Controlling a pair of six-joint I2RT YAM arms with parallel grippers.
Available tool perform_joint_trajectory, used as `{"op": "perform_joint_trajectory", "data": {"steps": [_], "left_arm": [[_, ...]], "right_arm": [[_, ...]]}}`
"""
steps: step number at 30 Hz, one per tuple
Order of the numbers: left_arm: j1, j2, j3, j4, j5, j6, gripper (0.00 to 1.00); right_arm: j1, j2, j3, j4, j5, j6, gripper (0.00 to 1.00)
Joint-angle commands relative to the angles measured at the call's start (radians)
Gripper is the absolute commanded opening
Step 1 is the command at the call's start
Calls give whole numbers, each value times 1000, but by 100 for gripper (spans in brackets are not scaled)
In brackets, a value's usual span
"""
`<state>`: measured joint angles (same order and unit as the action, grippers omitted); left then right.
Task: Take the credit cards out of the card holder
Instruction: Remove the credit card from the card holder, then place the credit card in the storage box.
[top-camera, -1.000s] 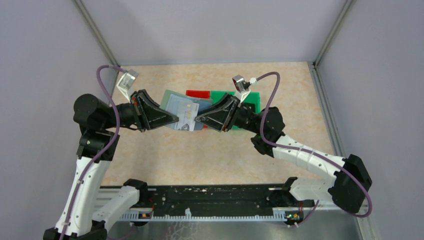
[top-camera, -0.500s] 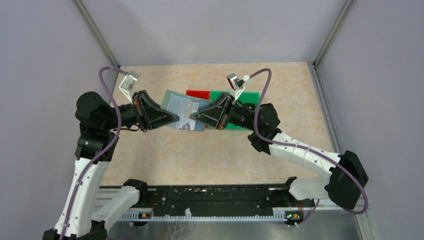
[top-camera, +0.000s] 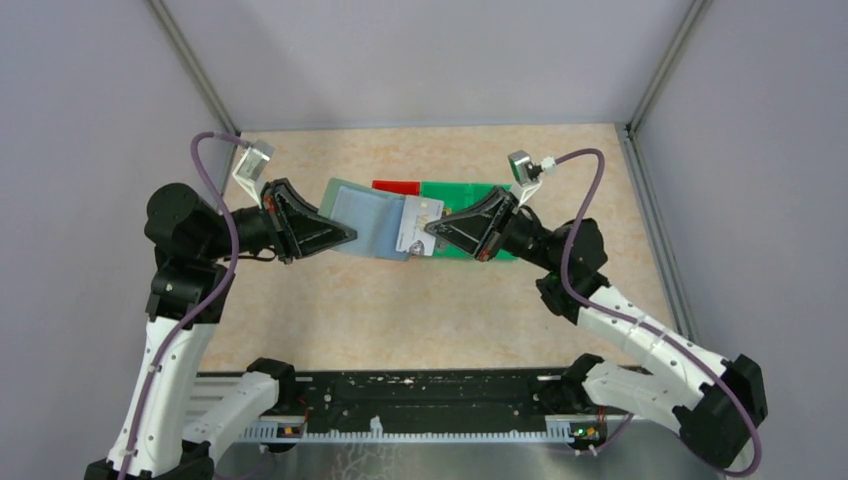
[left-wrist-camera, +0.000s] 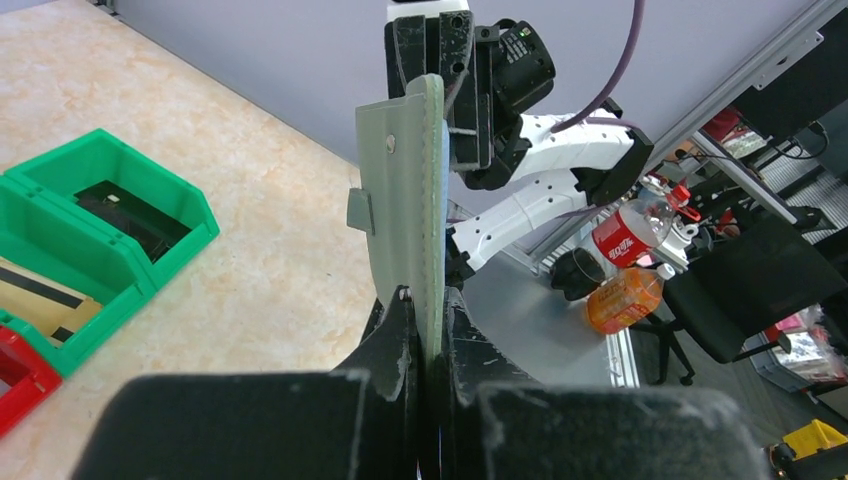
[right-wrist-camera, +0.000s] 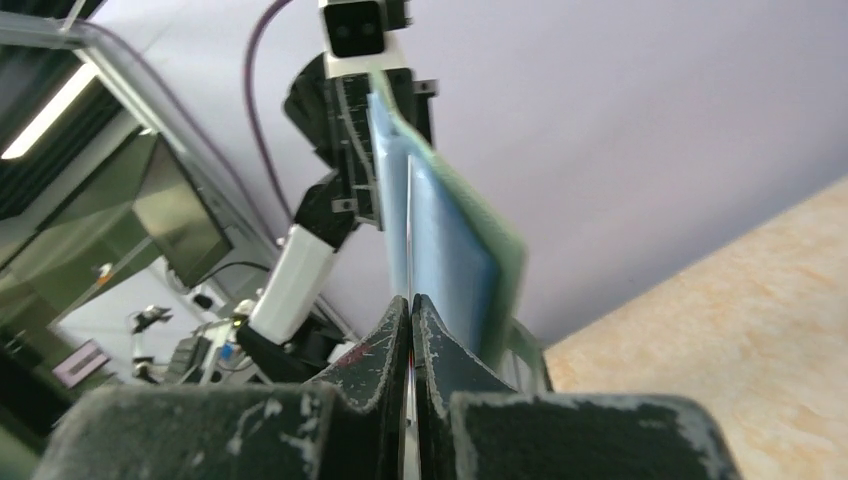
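High rear view onto the table; close opposed wrist views, card holder common to all.

Card holder: pinched by left tool. Pale card: clamped in right tool, at holder's edge. Red bin, green bin behind.

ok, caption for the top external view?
Left pincer clamps the card holder aloft; right pincer pinches a pale credit card at its edge.
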<state>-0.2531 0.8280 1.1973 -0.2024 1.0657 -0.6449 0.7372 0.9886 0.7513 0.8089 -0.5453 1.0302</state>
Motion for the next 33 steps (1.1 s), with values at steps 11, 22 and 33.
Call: {"op": "perform_joint_trajectory", "data": {"steps": [11,22,33], "left_arm": [[-3,-16,80,-35,-3,105,0],[-3,-21,82,-45,27,135,0],[-3,-14,98,-46,50,144,0]], "right_arm": [[-365,79,32,-484,-15,-195,0],[-180,731,410,-568,177,-336,0],[-118,1001,671,-664,261,-348,0]]}}
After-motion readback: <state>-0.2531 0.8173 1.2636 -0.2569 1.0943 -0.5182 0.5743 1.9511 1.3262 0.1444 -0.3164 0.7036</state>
